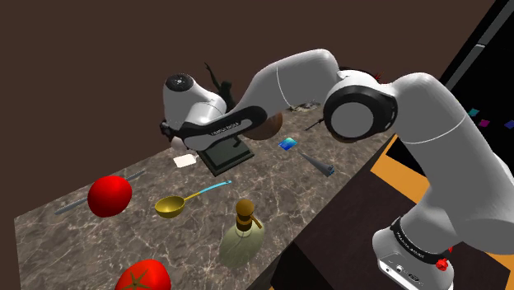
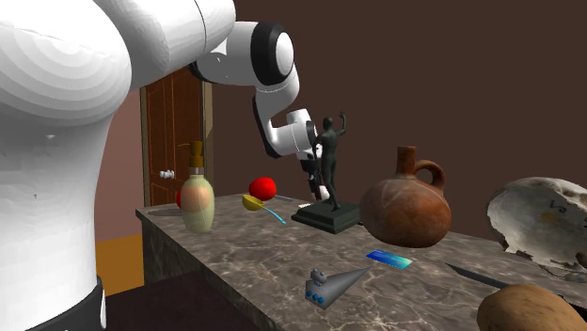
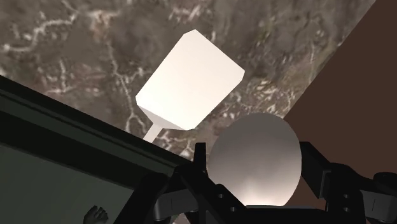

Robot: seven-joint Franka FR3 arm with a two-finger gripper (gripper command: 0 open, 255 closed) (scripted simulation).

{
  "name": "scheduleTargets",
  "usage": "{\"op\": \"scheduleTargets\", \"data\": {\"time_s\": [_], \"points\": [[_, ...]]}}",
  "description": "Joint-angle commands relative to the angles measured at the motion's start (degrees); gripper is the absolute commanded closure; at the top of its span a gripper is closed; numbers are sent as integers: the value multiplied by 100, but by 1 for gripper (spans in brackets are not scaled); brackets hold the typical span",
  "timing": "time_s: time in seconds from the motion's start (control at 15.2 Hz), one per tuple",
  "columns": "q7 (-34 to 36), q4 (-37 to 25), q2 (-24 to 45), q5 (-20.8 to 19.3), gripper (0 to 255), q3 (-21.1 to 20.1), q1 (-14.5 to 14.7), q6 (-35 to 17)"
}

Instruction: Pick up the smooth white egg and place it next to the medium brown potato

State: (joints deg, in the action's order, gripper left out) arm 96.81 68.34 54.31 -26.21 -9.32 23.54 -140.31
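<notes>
Hiding mostly behind the statue [image 2: 329,169] in the second exterior view, the end effector [image 3: 253,156] has its fingers closed against both sides of the egg [image 3: 254,162], beside a white block [image 3: 191,79] on the table [image 3: 76,38]. The potato [image 2: 531,310], cut off by the picture's edge, lies well apart.

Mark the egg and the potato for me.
egg [image 3: 254,156]: wrist view, middle of its pale rounded surface.
potato [image 2: 531,310]: second exterior view, middle of its visible brown top.
</notes>
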Motion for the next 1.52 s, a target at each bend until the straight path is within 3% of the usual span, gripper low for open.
{"op": "scheduleTargets", "data": {"time_s": [0.0,1.39,1.45], "points": [[-35,9,-102,25,255,-28,-12,93],[-382,-291,-813,276,255,-245,-80,1090],[-391,149,-1067,280,255,-257,-204,897]]}}
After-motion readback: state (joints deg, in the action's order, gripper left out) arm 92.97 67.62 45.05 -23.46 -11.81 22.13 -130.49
